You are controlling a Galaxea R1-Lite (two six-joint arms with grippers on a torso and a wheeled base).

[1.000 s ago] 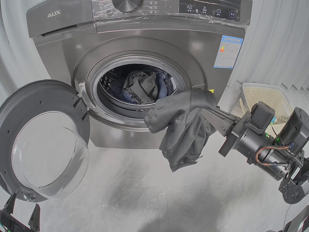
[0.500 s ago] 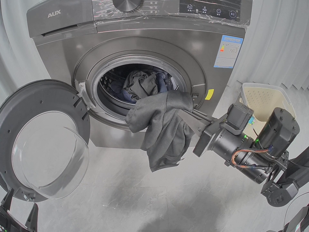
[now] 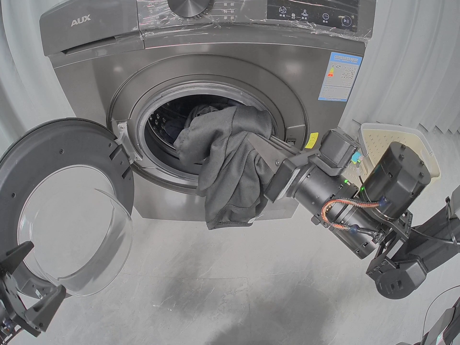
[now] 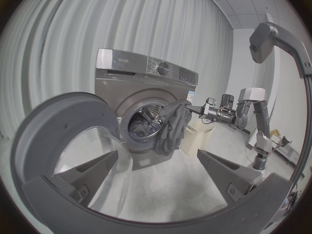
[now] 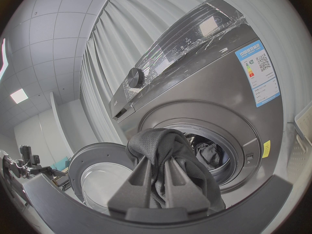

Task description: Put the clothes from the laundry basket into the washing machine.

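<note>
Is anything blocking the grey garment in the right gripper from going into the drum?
Nothing visible does. The door stands open to the robot's left, and the grey garment, held by the right gripper, is at the drum opening, its lower part hanging outside the rim.

A pale pleated curtain is hanging in long vertical folds across the back of the room, reaching down to a smooth grey floor that is showing faint seams between its large tiles. Overhead, a ceiling of square white panels is spreading out, with one lit light panel glowing in it. A plain white wall is standing just beside the curtain's end.
</note>
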